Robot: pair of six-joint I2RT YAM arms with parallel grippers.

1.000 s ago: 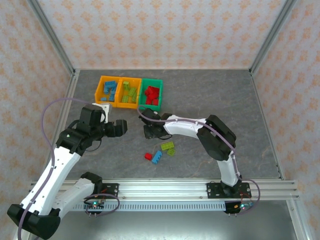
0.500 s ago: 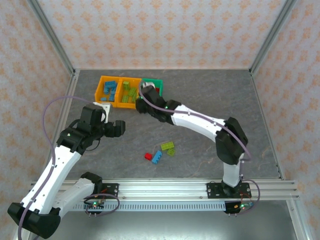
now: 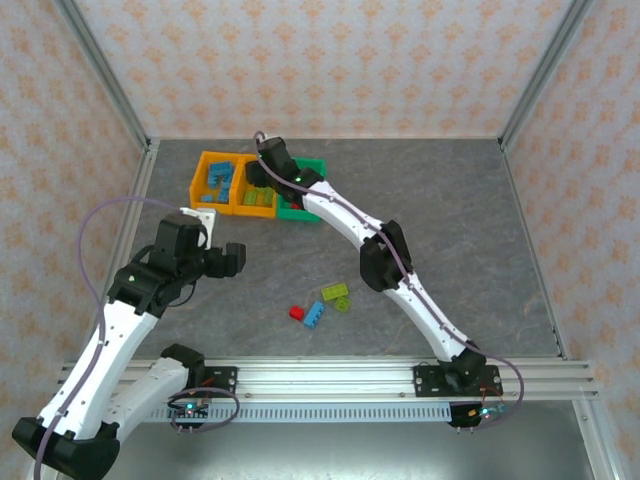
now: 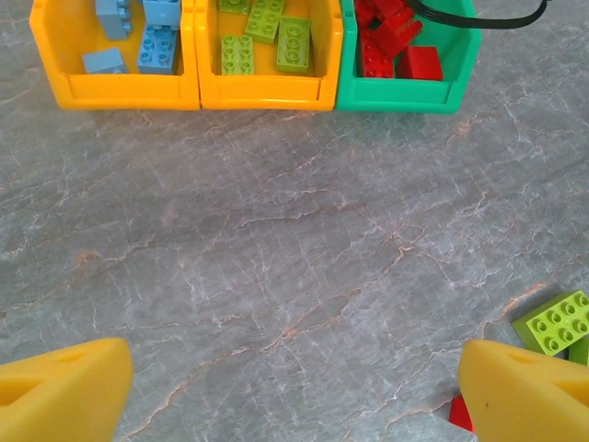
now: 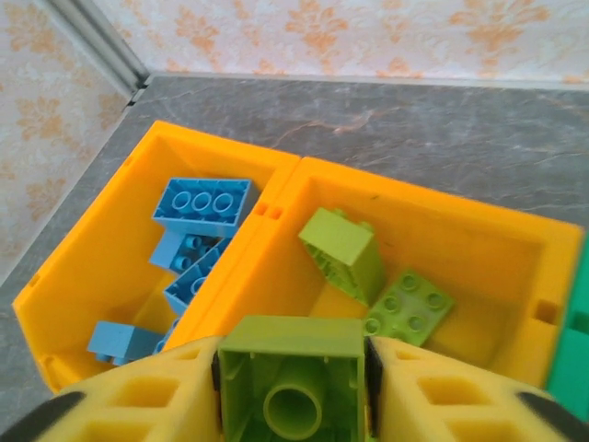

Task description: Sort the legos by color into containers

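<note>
The containers stand in a row at the back left: an orange-yellow bin (image 3: 213,180) with blue legos (image 5: 202,204), a second orange-yellow bin (image 3: 258,197) with lime green legos (image 5: 345,249), and a green bin (image 3: 305,207) with red legos (image 4: 396,46). My right gripper (image 3: 262,170) hovers over the near edge of the middle bin (image 5: 479,239), shut on a lime green lego (image 5: 293,368) whose hollow underside faces the camera. My left gripper (image 3: 232,258) hangs open over bare table, its yellow fingers (image 4: 64,391) far apart with nothing between them.
Loose legos lie mid-table: a red one (image 3: 297,312), a blue one (image 3: 315,315) and two lime ones (image 3: 336,293). One lime lego (image 4: 555,322) and the red one (image 4: 458,412) lie by my left gripper's right finger. The right arm stretches diagonally across the table.
The right arm has reached from mid-table out over the bins, carrying the lime lego to above the middle one. The left arm has barely moved.
</note>
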